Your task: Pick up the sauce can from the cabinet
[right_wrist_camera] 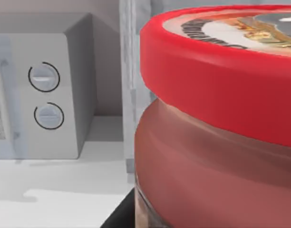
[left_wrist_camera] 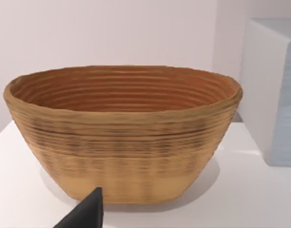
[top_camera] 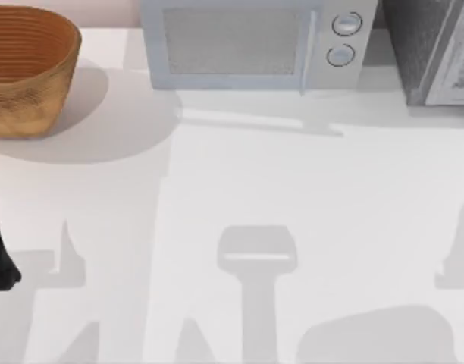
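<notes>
You had the right arm's camera pressed close against the sauce can (right_wrist_camera: 217,123), beside the microwave (top_camera: 255,42) near the cabinet (top_camera: 433,49), so the grasp seemed underway, though whether either pincer had closed was impossible to tell.

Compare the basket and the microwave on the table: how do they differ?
The basket is brown, woven, rounded and open-topped; the microwave is a pale grey closed box with two round dials. The basket sits at the table's back left, the microwave at back centre. Both stand upright, apart.
</notes>
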You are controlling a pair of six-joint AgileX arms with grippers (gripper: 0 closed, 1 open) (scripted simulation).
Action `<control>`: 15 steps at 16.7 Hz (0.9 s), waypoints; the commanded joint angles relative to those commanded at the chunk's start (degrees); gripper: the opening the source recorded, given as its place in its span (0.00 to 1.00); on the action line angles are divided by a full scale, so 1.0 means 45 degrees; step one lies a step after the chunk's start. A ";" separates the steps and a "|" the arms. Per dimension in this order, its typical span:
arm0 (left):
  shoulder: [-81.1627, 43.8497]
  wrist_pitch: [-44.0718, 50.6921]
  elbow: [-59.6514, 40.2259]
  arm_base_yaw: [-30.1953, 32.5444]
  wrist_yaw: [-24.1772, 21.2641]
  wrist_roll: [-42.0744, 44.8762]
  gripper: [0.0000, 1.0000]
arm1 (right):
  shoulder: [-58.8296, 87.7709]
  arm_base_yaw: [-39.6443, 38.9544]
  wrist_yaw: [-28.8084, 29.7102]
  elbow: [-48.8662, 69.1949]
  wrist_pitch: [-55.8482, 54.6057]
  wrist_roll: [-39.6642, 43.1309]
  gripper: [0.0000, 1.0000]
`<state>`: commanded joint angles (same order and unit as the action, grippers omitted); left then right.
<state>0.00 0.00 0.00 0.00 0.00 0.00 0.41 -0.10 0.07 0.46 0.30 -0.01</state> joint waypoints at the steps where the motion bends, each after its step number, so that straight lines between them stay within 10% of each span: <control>1: 0.0000 0.0000 0.0000 0.0000 0.0000 0.0000 1.00 | -0.0092 0.0022 -0.0015 -0.0102 -0.0066 0.0001 0.00; 15: 0.0000 0.0000 0.0000 0.0000 0.0000 0.0000 1.00 | 0.5723 -0.0568 -0.1572 0.1567 -0.4452 -0.0078 0.00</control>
<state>0.00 0.00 0.00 0.00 0.00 0.00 26.17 -2.65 -7.01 7.51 -19.73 -0.36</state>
